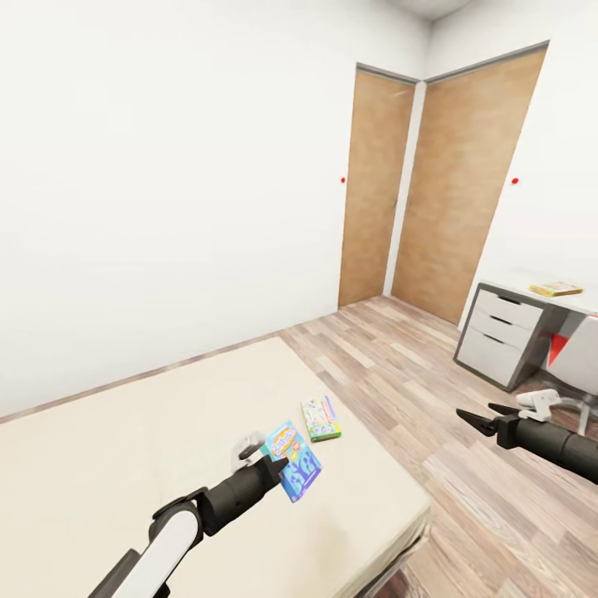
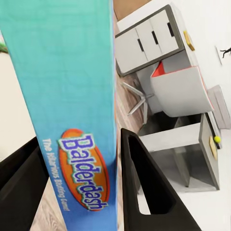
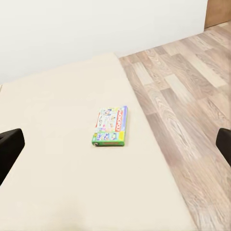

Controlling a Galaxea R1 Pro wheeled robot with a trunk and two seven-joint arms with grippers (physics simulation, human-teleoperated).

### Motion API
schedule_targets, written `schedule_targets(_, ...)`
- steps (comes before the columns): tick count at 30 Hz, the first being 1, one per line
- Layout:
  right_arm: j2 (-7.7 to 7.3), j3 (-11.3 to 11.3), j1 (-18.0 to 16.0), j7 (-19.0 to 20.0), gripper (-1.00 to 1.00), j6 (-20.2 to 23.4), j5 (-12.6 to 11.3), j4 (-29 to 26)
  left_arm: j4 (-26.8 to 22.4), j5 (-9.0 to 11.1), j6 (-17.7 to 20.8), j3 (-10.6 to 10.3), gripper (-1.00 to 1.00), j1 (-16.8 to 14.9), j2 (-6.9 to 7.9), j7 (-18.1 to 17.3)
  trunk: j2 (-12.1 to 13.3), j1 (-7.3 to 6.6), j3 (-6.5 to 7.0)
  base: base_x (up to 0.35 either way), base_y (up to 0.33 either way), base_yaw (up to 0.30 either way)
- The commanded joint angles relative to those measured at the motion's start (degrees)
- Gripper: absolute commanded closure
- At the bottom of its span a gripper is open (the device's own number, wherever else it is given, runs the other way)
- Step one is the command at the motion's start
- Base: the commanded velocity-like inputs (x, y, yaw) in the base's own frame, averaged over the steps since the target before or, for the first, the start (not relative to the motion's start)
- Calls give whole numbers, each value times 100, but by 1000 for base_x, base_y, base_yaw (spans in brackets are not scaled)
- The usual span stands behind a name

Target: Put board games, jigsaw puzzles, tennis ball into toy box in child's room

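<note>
The left pincer (image 1: 278,462) pinches the flat blue-teal printed game box (image 1: 292,459) by its edge, lifted above the beige mattress bed (image 1: 100,465). The green printed game box (image 1: 321,418) lies on the bed just beyond it. The right pincer (image 1: 477,415) hangs spread, empty. With so thin an edge grip, the blue box may swing or slip during transit.

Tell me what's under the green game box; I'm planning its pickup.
The green game box lies flat on the bed, on bare beige mattress near the edge. Whatever might sit beneath the box is covered.
</note>
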Motion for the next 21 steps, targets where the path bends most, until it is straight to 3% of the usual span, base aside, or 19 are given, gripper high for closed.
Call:
schedule_targets(1, 0, -5, -6, 22, -100, 42, -2, -3, -10, 65, -15, -11, 100, -3, 6, 54, -5, 0, -7, 0, -5, -38)
schedule_targets(18, 0, -19, -6, 22, -100, 42, -2, -3, -14, 102, -87, -4, 100, 11, -3, 47, -5, 0, -7, 0, -39, -7)
schedule_targets(21, 0, -24, -6, 22, -100, 42, -2, -3, -16, 104, -81, -3, 100, 9, -8, 47, 116, -65, 47, 0, -1, 0)
